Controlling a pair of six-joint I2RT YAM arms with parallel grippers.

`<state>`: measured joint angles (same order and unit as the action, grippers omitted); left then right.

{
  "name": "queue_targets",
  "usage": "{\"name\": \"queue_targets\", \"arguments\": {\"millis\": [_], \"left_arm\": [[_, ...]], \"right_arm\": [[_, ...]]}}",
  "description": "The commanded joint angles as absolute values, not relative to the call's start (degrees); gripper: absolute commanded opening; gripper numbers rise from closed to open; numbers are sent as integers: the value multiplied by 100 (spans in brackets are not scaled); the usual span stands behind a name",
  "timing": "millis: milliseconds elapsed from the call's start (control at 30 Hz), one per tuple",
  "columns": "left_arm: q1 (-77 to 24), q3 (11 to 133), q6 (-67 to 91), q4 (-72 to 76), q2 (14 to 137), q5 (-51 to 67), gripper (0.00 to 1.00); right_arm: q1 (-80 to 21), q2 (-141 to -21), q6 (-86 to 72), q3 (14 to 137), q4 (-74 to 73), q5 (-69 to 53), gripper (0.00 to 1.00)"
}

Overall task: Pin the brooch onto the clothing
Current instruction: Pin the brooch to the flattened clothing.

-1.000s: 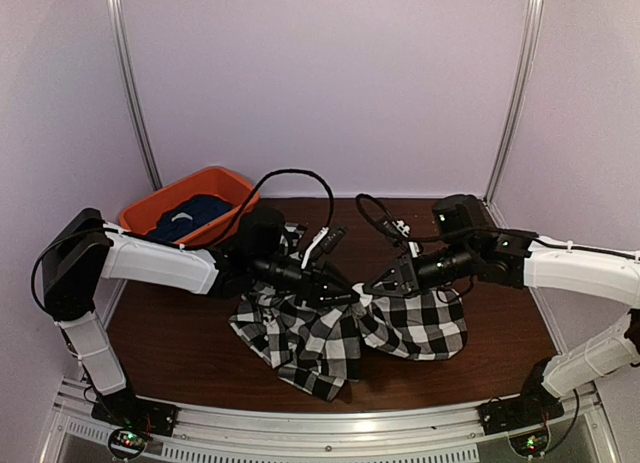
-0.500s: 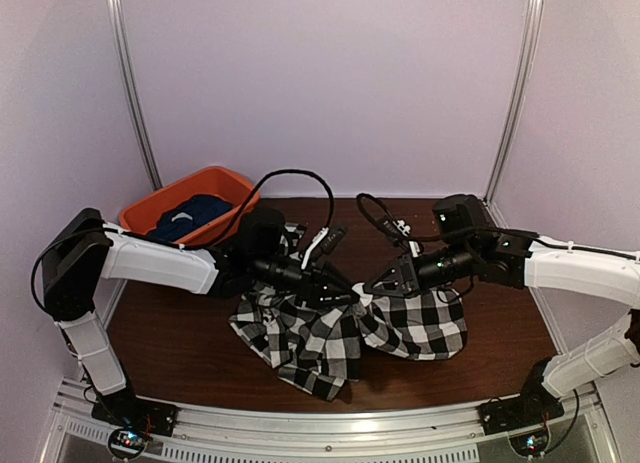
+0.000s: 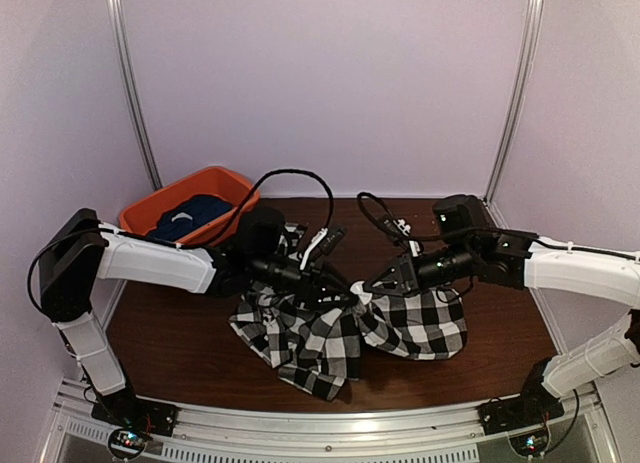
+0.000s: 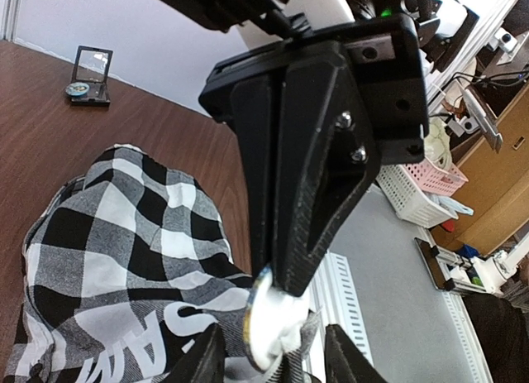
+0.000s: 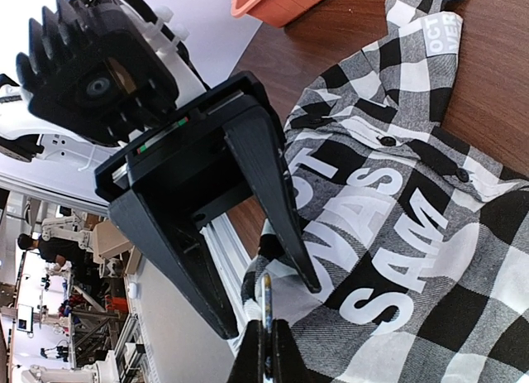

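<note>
Now my right gripper [image 4: 279, 284] pinches the hard-looking brooch [image 4: 259, 321] by its rim; left gripper [image 4: 277, 358] spread; checked shirt [image 4: 140, 234] looks floppy.

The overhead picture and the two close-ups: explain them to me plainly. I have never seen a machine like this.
The machine is a left arm and a right arm, bolted at the near edge of a brown table. The wide picture looks down from above and behind them. Each close-up comes from a camera on one wrist, so it mostly shows the other arm's claw head-on. On the table lies a crumpled black-and-white checked shirt with big white lettering. At the back left, an orange tub holds a dark blue garment. A small open case sits farther off. The right claw is shut on a round silvery brooch, right at the shirt's cloth. The left claw is open, its fingers either side of the brooch.
</note>
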<state>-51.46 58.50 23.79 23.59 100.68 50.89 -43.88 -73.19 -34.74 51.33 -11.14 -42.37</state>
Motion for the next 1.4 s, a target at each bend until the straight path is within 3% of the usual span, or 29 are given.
{"name": "queue_targets", "arguments": {"millis": [0, 133, 367, 1367], "left_arm": [[-5115, 5897, 2197, 2272, 9828, 4971, 43], [-5074, 5973, 2097, 2115, 9765, 4941, 43], [-5045, 5915, 2046, 2118, 9669, 4864, 52], [-5001, 5951, 1916, 1995, 9571, 4782, 60]], "right_arm": [[-4359, -7192, -3465, 5159, -1055, -4092, 0], [-4365, -7227, -3487, 5182, -1103, -4086, 0], [-4368, -7204, -3488, 5192, -1042, -3976, 0], [-4384, -7255, -3524, 5175, -1044, -3868, 0]]}}
